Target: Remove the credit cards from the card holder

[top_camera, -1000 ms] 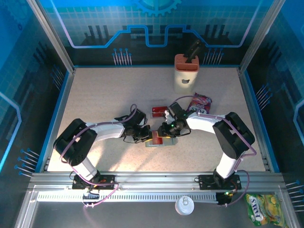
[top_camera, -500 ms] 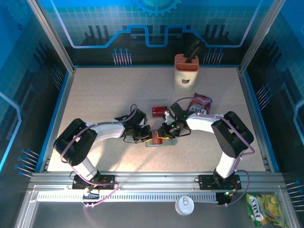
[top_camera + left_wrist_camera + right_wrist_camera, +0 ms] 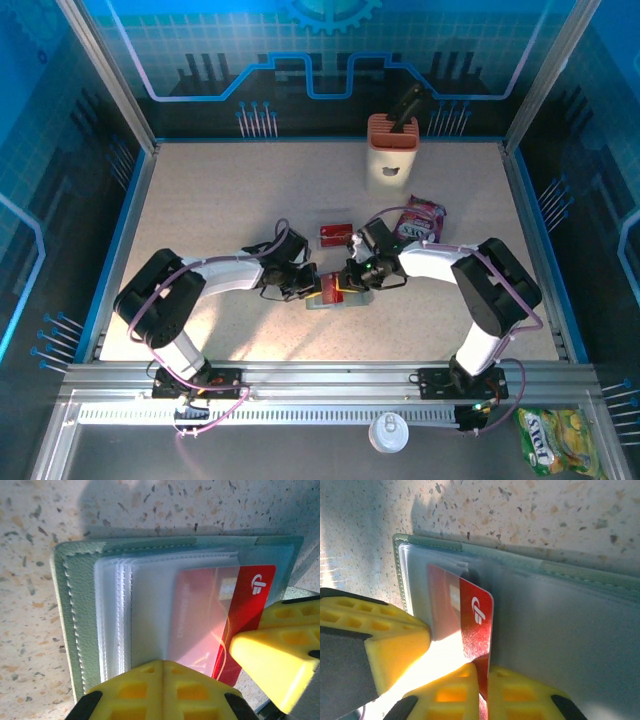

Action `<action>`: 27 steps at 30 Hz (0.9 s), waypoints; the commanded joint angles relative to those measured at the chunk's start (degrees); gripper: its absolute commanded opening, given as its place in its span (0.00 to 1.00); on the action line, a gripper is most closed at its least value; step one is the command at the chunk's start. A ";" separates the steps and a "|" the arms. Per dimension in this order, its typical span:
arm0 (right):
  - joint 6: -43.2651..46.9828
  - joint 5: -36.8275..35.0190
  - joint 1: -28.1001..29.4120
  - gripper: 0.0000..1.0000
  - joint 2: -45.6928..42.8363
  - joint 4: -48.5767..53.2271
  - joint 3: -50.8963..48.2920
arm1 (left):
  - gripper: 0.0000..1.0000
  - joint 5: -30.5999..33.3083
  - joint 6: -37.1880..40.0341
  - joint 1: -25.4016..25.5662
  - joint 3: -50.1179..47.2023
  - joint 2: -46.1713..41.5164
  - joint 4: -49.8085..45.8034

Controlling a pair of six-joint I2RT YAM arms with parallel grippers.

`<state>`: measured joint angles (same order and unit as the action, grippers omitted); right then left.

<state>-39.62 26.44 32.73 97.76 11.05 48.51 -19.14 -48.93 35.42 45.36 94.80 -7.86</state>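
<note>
The speckled, stone-look desk carries the card holder, a flat grey-green stitched wallet lying open beneath both sets of fingers. The left fingers are clenched and press on the holder's edge directly under them. The right fingers, apart a second ago, have now pinched shut on the red card, which sticks halfway out of a glossy clear sleeve. With that grip made, the thin, stiff card looks ready to slide free.
</note>
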 commanded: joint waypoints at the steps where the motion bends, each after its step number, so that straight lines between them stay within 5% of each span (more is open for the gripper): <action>1: 1.05 -1.10 -1.39 0.08 -1.76 2.19 -1.31 | 0.02 1.19 1.63 0.26 0.83 0.65 -3.12; 16: 8.98 -4.96 -4.69 0.01 -8.90 11.77 1.52 | 0.04 1.54 2.12 0.30 2.56 -1.68 -3.48; 27: 30.55 -9.87 -4.92 0.00 -8.01 23.14 14.78 | 0.08 3.02 2.70 0.33 2.87 -3.84 -3.59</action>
<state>-18.24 18.94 28.32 90.30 29.19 60.27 -17.12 -47.51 35.42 46.89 92.16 -10.22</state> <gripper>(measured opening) 0.045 0.078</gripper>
